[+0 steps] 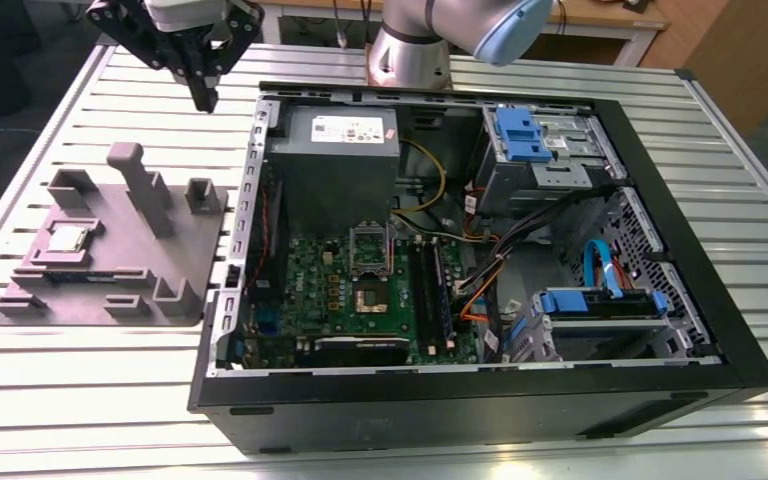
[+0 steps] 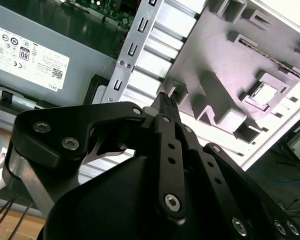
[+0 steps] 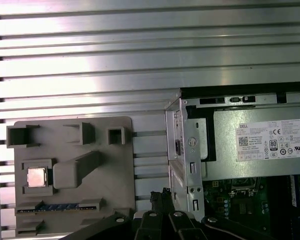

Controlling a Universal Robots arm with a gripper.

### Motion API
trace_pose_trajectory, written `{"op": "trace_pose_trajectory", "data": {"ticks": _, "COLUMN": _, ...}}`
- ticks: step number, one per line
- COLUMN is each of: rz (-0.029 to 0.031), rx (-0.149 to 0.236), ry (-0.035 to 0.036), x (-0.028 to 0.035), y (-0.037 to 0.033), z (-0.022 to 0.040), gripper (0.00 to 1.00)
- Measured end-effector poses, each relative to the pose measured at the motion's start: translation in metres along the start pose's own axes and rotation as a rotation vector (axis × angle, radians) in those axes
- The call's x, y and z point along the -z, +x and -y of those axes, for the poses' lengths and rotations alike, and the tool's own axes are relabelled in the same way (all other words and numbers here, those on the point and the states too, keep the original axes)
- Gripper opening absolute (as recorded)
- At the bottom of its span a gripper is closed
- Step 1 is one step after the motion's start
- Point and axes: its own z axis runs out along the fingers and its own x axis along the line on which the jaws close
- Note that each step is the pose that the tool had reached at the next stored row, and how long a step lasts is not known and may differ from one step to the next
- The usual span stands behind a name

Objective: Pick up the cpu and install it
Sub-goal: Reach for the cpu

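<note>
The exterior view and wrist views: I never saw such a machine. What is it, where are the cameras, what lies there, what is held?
It is a grey robot arm with a black two-finger gripper. The exterior view comes from a camera off the arm; both wrist views from cameras on it. On the slatted metal table lie an open black computer case and a grey plastic tray. The small square silver cpu rests in that tray. The gripper is shut and holds nothing.

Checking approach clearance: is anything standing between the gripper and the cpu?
Nothing covers the cpu from above. A tall post on its grey holder rises beside it, on the side toward the gripper.
</note>
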Motion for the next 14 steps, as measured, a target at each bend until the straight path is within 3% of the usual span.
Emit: {"op": "trace_pose_trajectory", "data": {"ticks": 14, "rz": -0.0002, "rx": 0.000, "ry": 0.0000, "x": -0.0004, "y": 0.0065, "z": 0.0005, "gripper": 0.11}}
